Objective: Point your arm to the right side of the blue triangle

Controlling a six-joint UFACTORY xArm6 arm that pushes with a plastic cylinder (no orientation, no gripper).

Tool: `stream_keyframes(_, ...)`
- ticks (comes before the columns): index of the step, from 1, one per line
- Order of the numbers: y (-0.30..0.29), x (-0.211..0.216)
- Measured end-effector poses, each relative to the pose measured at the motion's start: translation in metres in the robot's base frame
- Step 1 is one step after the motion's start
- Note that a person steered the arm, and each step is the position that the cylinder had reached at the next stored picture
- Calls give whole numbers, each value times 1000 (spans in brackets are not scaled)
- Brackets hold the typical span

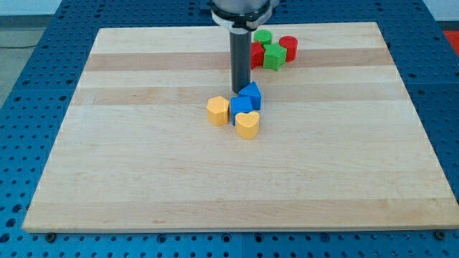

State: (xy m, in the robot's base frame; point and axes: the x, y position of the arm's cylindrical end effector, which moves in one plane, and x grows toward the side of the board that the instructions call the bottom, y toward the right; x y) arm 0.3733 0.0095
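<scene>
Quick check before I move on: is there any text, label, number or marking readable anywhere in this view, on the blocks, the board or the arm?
None: no readable text in the camera view.
Blocks, such as the blue triangle and the yellow heart: plain coloured faces, no marks.
Wooden board: only grain and plank seams.
Rod above my tip: plain dark surface, no label.
Blue perforated surface around the board: only holes.

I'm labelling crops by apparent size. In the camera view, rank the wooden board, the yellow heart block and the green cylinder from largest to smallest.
1. Wooden board, by far the largest.
2. Yellow heart block.
3. Green cylinder, smallest as seen, though it is partly hidden and farther up the view, so its true size against the heart is unsure.
</scene>
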Motion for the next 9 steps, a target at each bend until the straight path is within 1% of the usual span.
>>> stream_keyframes(2, 29, -13)
stream_keyframes(3, 34, -20)
stream_keyframes(5, 46, -20)
stream_keyframes(7, 46, -20)
stream_keyframes(9, 74, -20)
